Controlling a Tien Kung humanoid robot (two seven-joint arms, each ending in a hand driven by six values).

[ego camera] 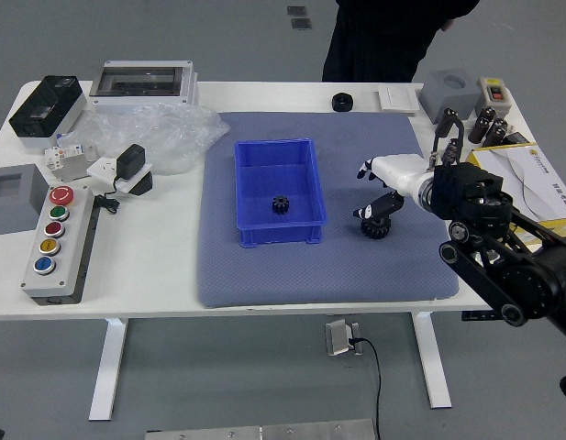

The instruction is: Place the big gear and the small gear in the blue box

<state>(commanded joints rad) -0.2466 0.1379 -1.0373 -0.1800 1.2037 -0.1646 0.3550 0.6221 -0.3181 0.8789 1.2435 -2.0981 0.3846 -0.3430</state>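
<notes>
My right hand [367, 194] reaches in from the right over the mat, its fingers spread with nothing between them. Under its lower finger lies the big black gear [375, 227], partly covered by that finger; whether they touch I cannot tell. The small black gear [281, 204] lies inside the blue box [278, 231], on its floor. The box stands to the left of the hand. My left hand is out of the picture.
A grey-blue mat [310, 275] lies under the box. At left are a button panel [61, 243], a plastic bag [163, 133] and grey blocks. A yellow-edged box [530, 183] and black cylinders stand right. A person in black stands behind the table, touching nothing on it.
</notes>
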